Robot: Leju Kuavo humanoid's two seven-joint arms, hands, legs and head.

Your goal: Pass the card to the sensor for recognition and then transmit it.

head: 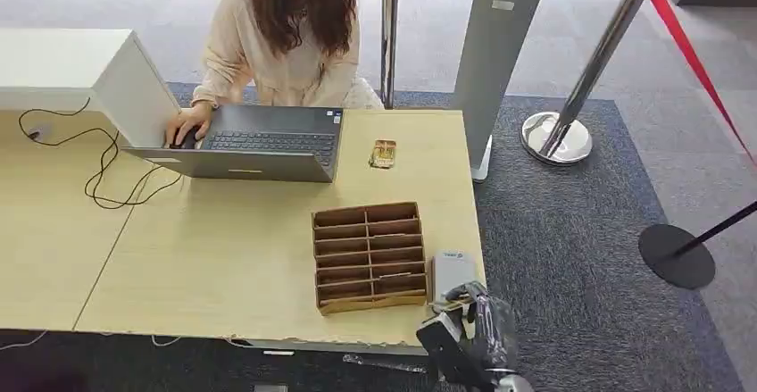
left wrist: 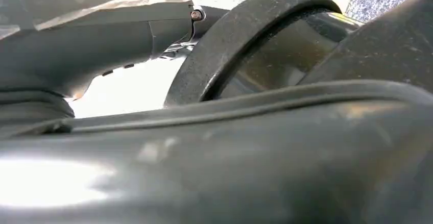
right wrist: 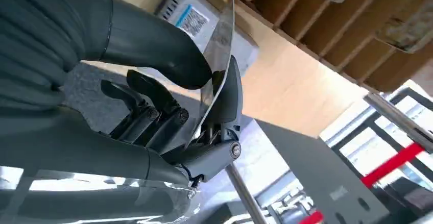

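My right hand [head: 470, 328] hangs just off the table's front right corner, beside the small white card sensor [head: 451, 271]. In the right wrist view its thumb and a dark finger pinch a thin, shiny card [right wrist: 218, 55] on edge, and the other fingers [right wrist: 148, 104] curl below. The card's far end points toward the sensor [right wrist: 204, 20] with its blue label, a short gap away. A grey part of my left hand [left wrist: 76, 45] lies close to the lens in the left wrist view, and how its fingers lie is unclear.
A brown cardboard slot organizer [head: 369, 254] stands left of the sensor on the wooden table [head: 223, 258]. A person uses a mouse at a laptop [head: 259, 142] at the far side, and a small yellow item [head: 383, 154] lies beside it. Stanchions [head: 558, 133] and a grey kiosk [head: 495, 53] stand to the right.
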